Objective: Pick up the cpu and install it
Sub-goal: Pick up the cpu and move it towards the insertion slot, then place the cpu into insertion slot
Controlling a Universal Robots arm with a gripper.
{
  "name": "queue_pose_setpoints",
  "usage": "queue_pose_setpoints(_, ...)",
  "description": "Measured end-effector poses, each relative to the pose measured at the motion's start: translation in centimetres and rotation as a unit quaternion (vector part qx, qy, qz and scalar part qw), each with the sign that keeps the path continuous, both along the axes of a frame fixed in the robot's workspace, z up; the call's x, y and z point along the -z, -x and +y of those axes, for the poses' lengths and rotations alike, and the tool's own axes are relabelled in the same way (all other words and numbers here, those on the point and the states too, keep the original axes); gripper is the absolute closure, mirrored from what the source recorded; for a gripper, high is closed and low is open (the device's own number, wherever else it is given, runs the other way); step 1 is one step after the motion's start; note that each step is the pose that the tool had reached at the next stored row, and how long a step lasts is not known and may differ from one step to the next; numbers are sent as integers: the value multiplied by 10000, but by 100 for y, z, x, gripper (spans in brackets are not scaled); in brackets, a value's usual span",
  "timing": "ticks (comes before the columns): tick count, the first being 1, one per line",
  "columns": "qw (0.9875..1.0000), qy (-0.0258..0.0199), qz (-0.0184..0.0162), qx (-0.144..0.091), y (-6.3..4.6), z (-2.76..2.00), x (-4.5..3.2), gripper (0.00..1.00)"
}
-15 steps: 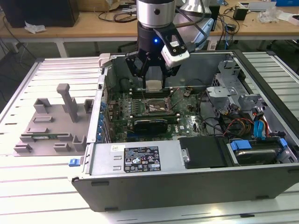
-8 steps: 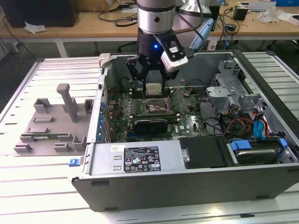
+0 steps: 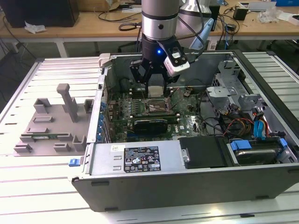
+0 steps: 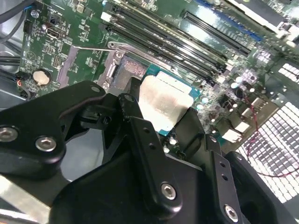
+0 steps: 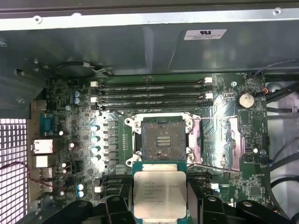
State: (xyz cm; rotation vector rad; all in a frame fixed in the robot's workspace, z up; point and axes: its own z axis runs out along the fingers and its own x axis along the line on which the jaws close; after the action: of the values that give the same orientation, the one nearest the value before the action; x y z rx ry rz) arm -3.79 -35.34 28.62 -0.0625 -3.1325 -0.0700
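Above the open socket (image 5: 162,140) on the motherboard (image 5: 60,88), inside the PC case (image 3: 187,191), the gripper (image 3: 156,91) was clamped on the cpu (image 5: 160,193) by two opposite edges, chip clear of the socket, not yet seated. Risk, as judged: w/ any offset or wrong rotation vs. the socket frame, lowering could bend contact pins; a weak edge grip could let the chip tilt or drop.

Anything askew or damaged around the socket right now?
Nothing stands out. The shiny silver-topped square cpu is held in the black gripper, edges parallel to the empty square metal-framed socket, whose load plate lies folded open beside it.
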Motion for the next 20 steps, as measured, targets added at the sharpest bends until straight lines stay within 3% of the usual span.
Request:
queue_pose_setpoints(10, 9999, 1, 11, -109, -45, 109, 182, 46)
queue_pose_setpoints(20, 9999, 0, 11, -114, -44, 109, 190, 46)
